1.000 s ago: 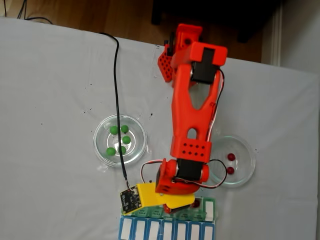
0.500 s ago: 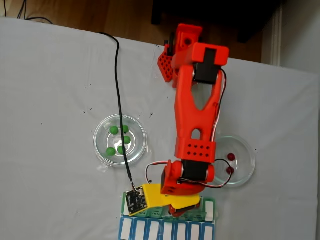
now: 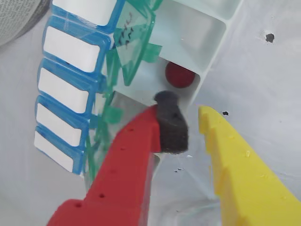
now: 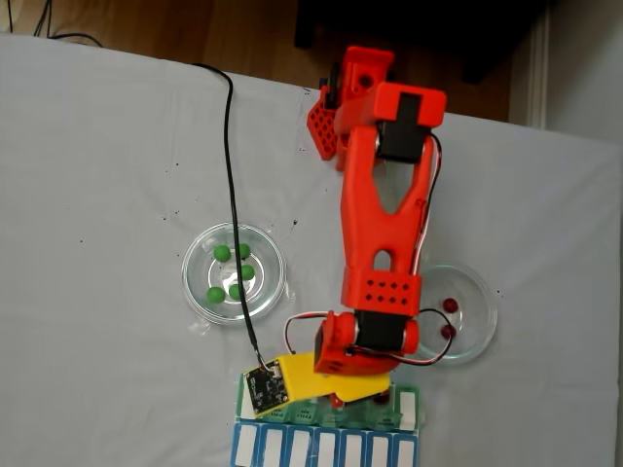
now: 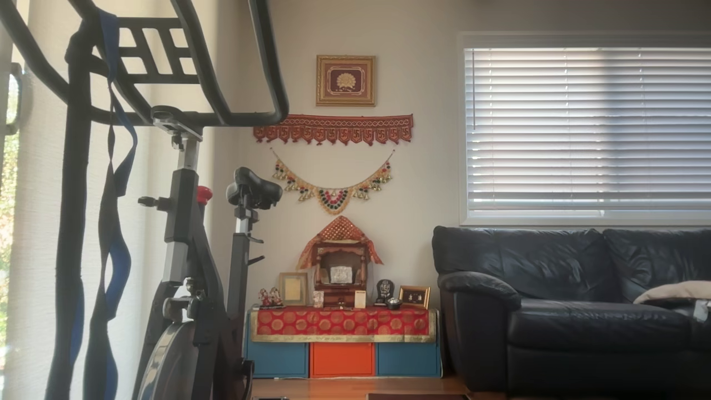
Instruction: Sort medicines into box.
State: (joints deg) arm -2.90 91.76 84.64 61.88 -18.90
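Bench point(image 4: 97, 195) carrying everything in fixed view. Left glass dish point(image 4: 234, 273) holding five green balls point(image 4: 222, 253). Arm point(image 4: 380, 214) reaching down middle. Jaws point(image 3: 190, 123) hanging open in wrist view, gripping nothing, red finger point(image 3: 127, 165) left with black pad, yellow finger point(image 3: 235, 165) right. Pill box point(image 3: 202, 42) lying just beyond tips, green lid point(image 3: 134, 40) standing raised, one dark red ball point(image 3: 179, 75) sitting inside open compartment. Blue-framed row point(image 3: 66, 89) lying beside box on left. Right glass dish point(image 4: 458, 311) holding two red balls point(image 4: 450, 305).
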